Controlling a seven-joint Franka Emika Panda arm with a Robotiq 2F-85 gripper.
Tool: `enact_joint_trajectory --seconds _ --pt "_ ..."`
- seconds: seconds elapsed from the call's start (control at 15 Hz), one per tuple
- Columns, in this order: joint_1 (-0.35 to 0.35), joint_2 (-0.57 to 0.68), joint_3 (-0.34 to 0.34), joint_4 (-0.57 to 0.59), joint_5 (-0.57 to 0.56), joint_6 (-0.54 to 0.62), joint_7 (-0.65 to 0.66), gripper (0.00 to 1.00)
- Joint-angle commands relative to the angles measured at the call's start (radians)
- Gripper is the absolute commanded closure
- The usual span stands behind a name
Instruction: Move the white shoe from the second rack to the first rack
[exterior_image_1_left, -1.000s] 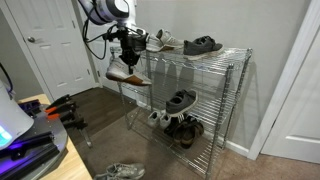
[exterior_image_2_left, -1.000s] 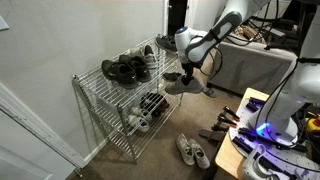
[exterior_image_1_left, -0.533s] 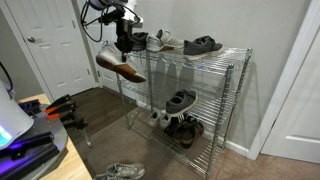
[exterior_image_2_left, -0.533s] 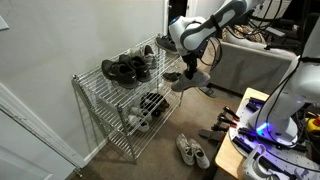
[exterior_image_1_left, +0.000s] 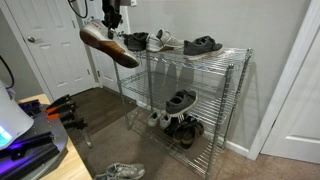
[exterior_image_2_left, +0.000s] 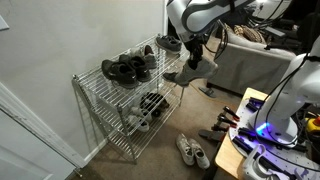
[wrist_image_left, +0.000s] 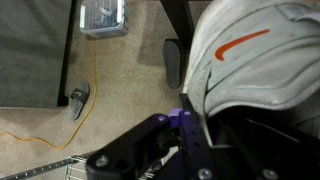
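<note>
Though its upper is white with grey shading and an orange curved mark in the wrist view, the white shoe (wrist_image_left: 250, 75) shows a tan sole in exterior view 1. It hangs in the air just off the end of the shelf unit (exterior_image_1_left: 232, 100), level with the first rack (exterior_image_1_left: 205, 57), and is tilted so the end nearer the shelf is lower. The end effector (exterior_image_1_left: 111, 27) is clamped on it from above, and the arm (exterior_image_2_left: 195, 15) reaches steeply downward.
</note>
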Motion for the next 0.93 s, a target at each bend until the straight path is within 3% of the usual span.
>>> enact_joint_trajectory --seconds 0.0,0.4,0.87 --pt "-0.006 -0.11 0.022 -0.025 -0.007 -0.043 0.06 0.95" --pt "-0.035 -0.184 0.017 -0.064 -0.035 0.187 0.167 0.95" --pt "-0.129 0.025 -0.059 -0.004 -0.112 0.583 0.176 0.95"
